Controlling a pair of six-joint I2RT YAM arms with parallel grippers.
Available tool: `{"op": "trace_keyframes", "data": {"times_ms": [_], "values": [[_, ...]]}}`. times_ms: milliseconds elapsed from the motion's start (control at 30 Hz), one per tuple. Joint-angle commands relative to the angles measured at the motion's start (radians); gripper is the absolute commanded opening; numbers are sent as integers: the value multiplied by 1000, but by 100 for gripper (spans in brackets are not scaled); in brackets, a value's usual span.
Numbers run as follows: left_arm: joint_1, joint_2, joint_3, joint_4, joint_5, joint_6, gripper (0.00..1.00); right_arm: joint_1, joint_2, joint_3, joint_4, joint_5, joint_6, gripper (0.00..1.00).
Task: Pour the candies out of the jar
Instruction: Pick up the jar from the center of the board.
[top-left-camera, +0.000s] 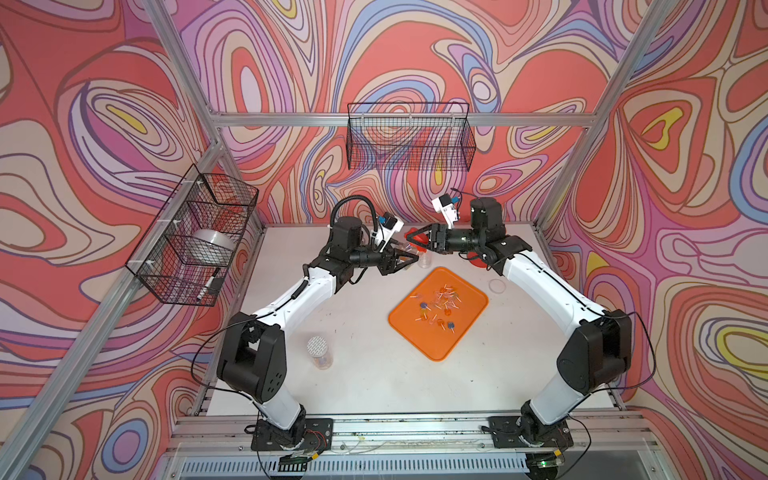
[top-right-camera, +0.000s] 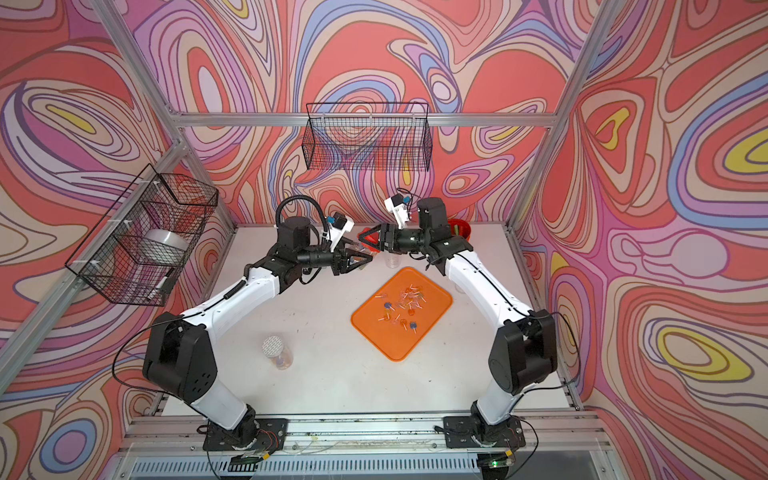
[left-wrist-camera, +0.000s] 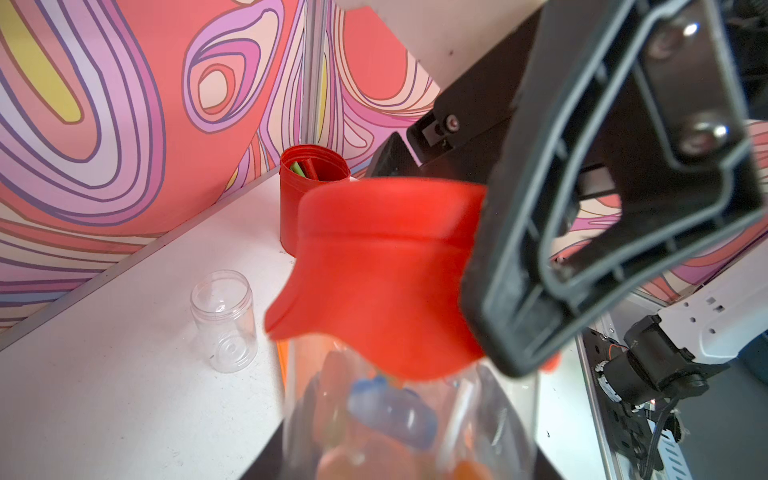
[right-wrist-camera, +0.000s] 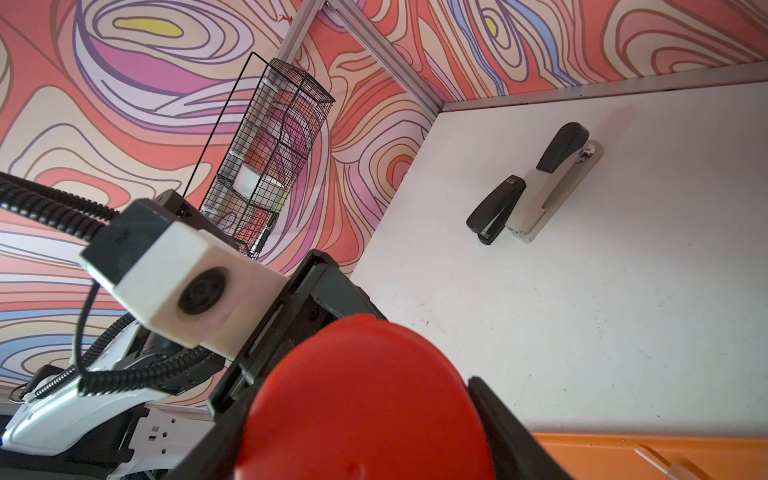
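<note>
The two arms meet head-on over the far middle of the white surface (top-left-camera: 365, 374). The left fingers (top-left-camera: 395, 266) are clamped tight on a clear plastic jar (left-wrist-camera: 498, 415), held up off the surface just beyond the far corner of a flat orange plastic tray (top-left-camera: 469, 328). In the left wrist view, blurred candies (left-wrist-camera: 390, 409) in blue and orange show through the jar's wall. The right fingers (left-wrist-camera: 511, 249) grip a round red plastic lid (right-wrist-camera: 357, 399) by its sides, right at the jar's mouth. I cannot tell whether the lid sits on the jar or is lifted clear of it.

Spilled lollipops (top-left-camera: 436, 305) with thin pale sticks and orange, blue and yellow heads lie scattered across the middle of the tray. An empty clear lidless jar (top-left-camera: 424, 259) stands upright just beside the tray's far corner. A clear round lid (top-left-camera: 496, 286) lies flat near the tray's right side, close to the right arm. Towards the near left, beside the left arm's elbow, stands a clear jar with a white dotted lid (top-left-camera: 319, 352).

A red cup holding green pens (left-wrist-camera: 313, 195) stands in the far right corner. Towards the far left corner, a small black stapler (right-wrist-camera: 496, 210) and a larger pale stapler with a black top (right-wrist-camera: 557, 183) lie side by side.
</note>
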Motion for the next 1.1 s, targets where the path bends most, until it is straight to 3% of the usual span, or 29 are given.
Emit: {"op": "trace_keyframes", "data": {"times_ms": [0, 433, 567, 633, 900, 1067], "values": [[3, 6, 35, -22, -2, 5, 40, 5, -40, 0, 17, -33, -7, 36], [3, 31, 70, -46, 45, -3, 40, 5, -5, 61, -63, -73, -106, 34], [3, 26, 63, -45, 40, 2, 73, 4, -10, 55, -67, -64, -118, 34], [3, 22, 58, -39, 37, 2, 100, 5, -11, 56, -67, -56, -117, 34], [3, -11, 15, 6, -41, -34, 100, 4, -14, 74, -92, -20, -144, 34], [27, -34, -58, 166, 5, -117, 100, 4, -13, 89, -117, 1, -170, 34]]}}
